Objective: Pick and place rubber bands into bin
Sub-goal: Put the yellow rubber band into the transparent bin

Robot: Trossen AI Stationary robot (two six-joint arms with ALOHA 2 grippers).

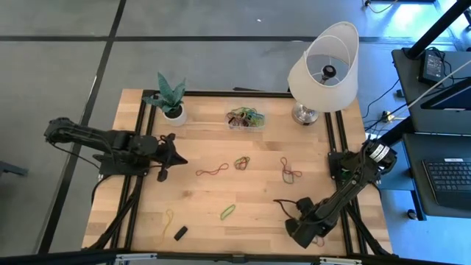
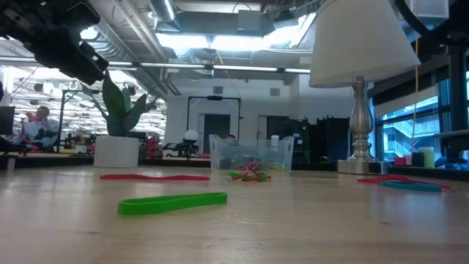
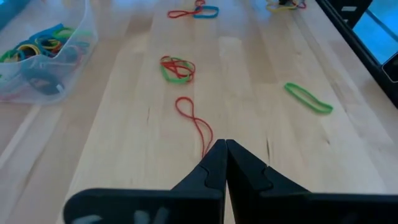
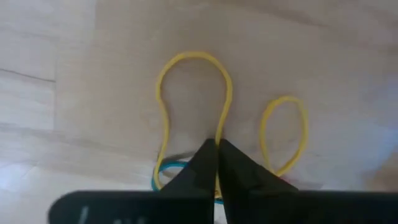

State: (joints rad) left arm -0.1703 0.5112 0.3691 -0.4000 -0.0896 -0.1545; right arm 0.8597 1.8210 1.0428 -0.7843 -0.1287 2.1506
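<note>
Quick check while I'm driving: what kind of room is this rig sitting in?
Probably an open-plan lab or office workspace. The low view shows exposed ceiling ducts and a person at a far desk; the high view shows a laptop beside the wooden table.

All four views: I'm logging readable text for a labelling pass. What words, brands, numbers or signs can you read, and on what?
None: no readable text in any view.
Laptop at the high view's right edge: keys show, their legends too small to read.
Black power adapter: any label too small to read.
Bin, lamp, plant pot: no markings visible.
</note>
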